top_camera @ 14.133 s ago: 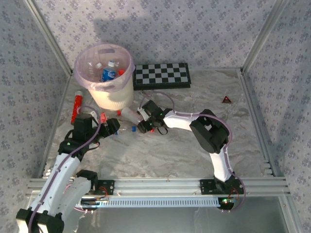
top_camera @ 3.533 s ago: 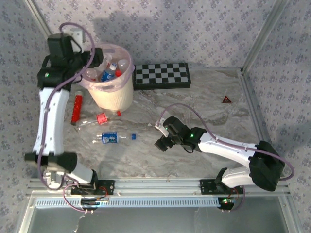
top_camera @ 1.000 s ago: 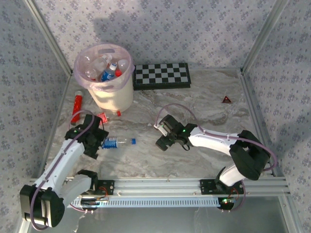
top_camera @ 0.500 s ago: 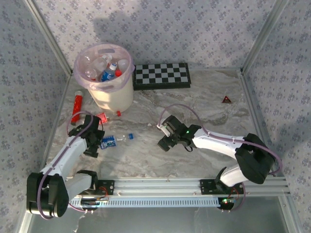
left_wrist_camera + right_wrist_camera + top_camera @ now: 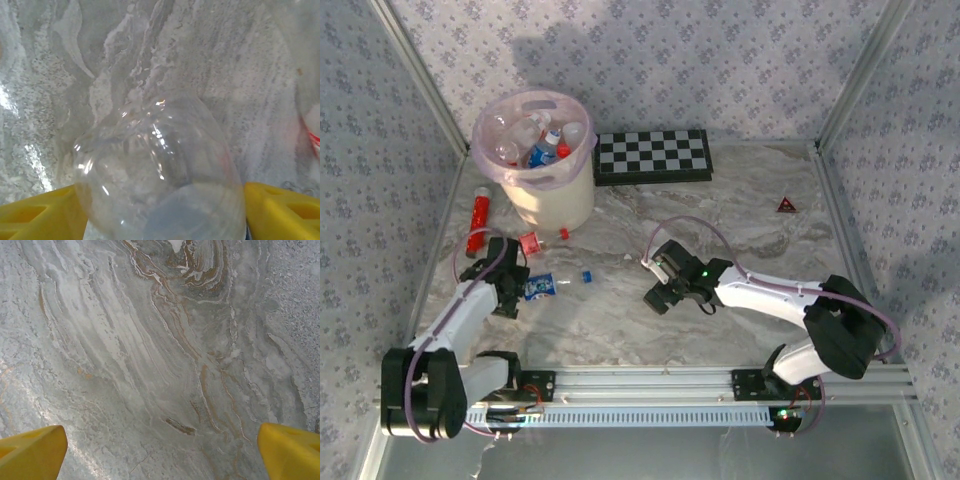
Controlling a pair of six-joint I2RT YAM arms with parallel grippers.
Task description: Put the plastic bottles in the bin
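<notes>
Since the left arm has dropped from over the bin to the lower left of the top view, the left gripper now sits around a small clear plastic bottle with a blue label and blue cap. The bottle lies on its side on the grey marbled surface, a little nearer the arm than half a second ago. In the left wrist view its rounded clear body fills the gap between the yellow fingers, and both fingers press against its flanks. The fingers have been narrowing, and I read this as a grasp just made, with the bottle not yet lifted.

The right gripper is now at mid-frame. Its fingers are spread wide over bare surface and hold nothing.

For the task, this looks like the next bottle on its way. The round cream-white bin lined with a pink plastic bag stands at upper left, well apart from the grasp, with several clear bottles already inside. A long red cylinder lies left of the bin and a black-and-white chequered board to its right.

The blue label carries white marks, as does one on a bottle in the bin, but both are too small to read.
</notes>
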